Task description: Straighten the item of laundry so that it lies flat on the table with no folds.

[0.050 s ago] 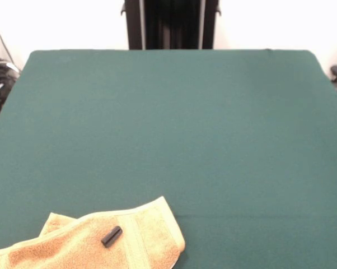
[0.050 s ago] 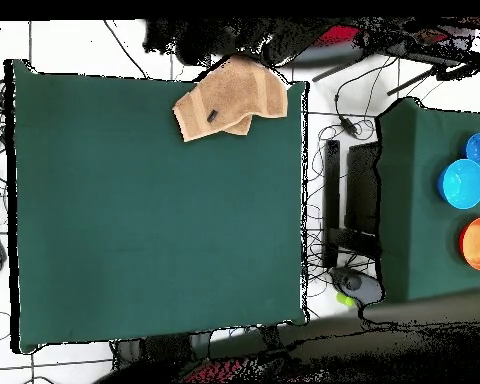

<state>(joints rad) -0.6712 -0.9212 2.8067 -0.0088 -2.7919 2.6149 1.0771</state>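
The golden-orange towel (image 1: 96, 241) lies at the near edge of the dark green table (image 1: 174, 129) in the front view, toward the lower left corner, with part of it running out past the bottom of the picture. It is not flat — one end is doubled back over the rest, so a second layer shows as a small flap (image 1: 55, 221) peeking out at the left behind the upper edge. A paler ribbed band (image 1: 136, 235) runs across the cloth close to its right end, and that end curls up a little at the rim. A small black cylinder (image 1: 111, 236) rests on top of the towel, just beside the band, tilted on a diagonal.

From overhead the towel (image 2: 229, 100) sits at the table's (image 2: 154, 220) top edge, right of the middle, one corner reaching over the edge — the cylinder (image 2: 213, 115) shows as a dark mark on its left half. The rest of the green surface is bare.

The gripper appears in neither view, so whether it is spread or closed cannot be told
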